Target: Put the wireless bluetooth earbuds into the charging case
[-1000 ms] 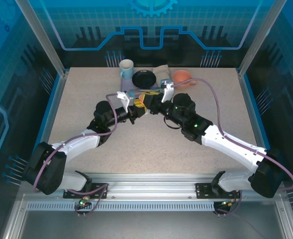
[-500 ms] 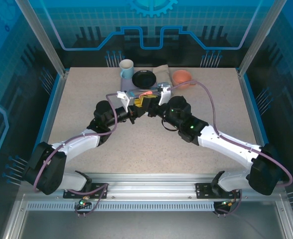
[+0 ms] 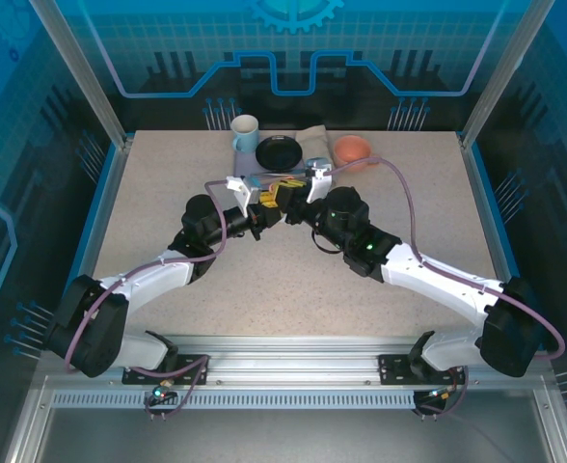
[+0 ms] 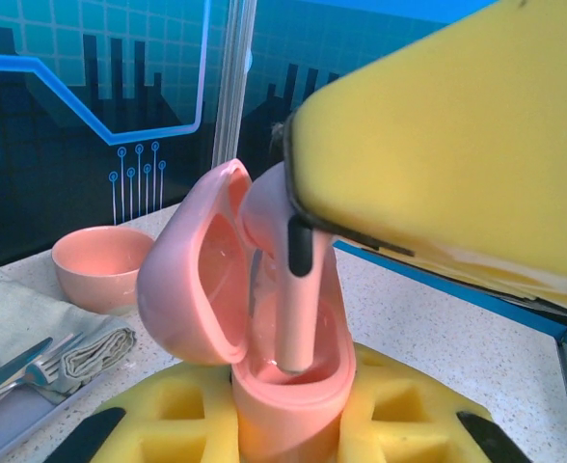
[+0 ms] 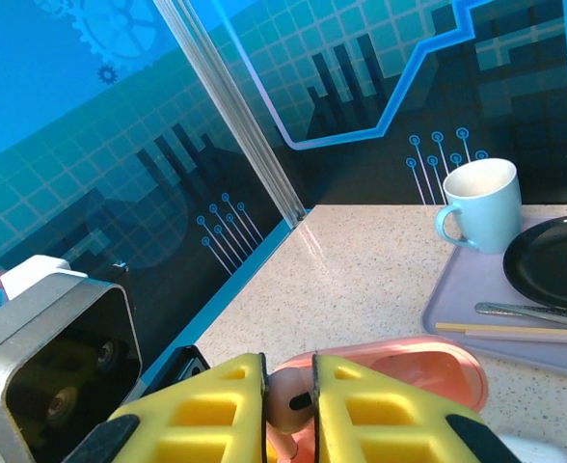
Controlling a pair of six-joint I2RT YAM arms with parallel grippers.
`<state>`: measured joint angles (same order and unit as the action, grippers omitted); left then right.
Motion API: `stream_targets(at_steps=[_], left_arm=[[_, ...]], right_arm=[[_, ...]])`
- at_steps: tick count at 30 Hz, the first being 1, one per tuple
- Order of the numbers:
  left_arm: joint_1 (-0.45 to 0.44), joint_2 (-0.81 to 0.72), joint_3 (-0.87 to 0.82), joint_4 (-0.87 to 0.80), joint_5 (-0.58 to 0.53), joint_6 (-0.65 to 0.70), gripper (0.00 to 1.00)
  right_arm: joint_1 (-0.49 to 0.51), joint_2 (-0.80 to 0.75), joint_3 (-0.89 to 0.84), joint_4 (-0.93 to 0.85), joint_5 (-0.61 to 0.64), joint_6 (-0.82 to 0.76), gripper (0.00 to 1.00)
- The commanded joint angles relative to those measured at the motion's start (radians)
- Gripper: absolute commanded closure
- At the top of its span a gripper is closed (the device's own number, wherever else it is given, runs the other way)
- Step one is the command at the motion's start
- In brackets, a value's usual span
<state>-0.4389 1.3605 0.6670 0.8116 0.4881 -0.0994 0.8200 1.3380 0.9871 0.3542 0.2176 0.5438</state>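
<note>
Over desk (image 3: 264,280) centre | left end effector (image 3: 261,208) clamps pink charging case (image 4: 293,395), lid open | right end effector (image 5: 291,405) pinches pink earbud (image 4: 295,289) | earbud stem upright, tip down in case well

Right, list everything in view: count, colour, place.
charging case: one, pink, lid open, between the left gripper's fingers
earbud: one, pink, in the right gripper, stem reaching into the case
tray: one, lavender, far middle of the table
mug: one, pale blue, at the tray's far corner
plate: one, black, on the tray
chopsticks: tan, on the tray
cutlery: a few pieces, silver, on the tray
napkin: one, grey, beside the bowl
bowl: one, pink
table: speckled beige
left gripper: yellow fingers, shut on the case
right gripper: yellow fingers, shut on the earbud
</note>
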Motion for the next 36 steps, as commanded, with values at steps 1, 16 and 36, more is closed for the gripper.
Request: stream_targets(at_steps=[1,16,36], left_arm=[[-0.006,-0.029,0.028,0.000,0.029,-0.002,1.00],[-0.005,-0.044,0.036,-0.017,0.028,0.011,1.00],[-0.005,-0.032,0.026,0.000,0.027,0.000,1.00]], right_arm=[[0.013,0.008,0.007,0.038,0.032,-0.027,0.84],[0.011,-0.013,-0.034,0.026,0.034,-0.037,0.84],[-0.014,-0.048,0.004,-0.057,0.022,0.035,0.58]])
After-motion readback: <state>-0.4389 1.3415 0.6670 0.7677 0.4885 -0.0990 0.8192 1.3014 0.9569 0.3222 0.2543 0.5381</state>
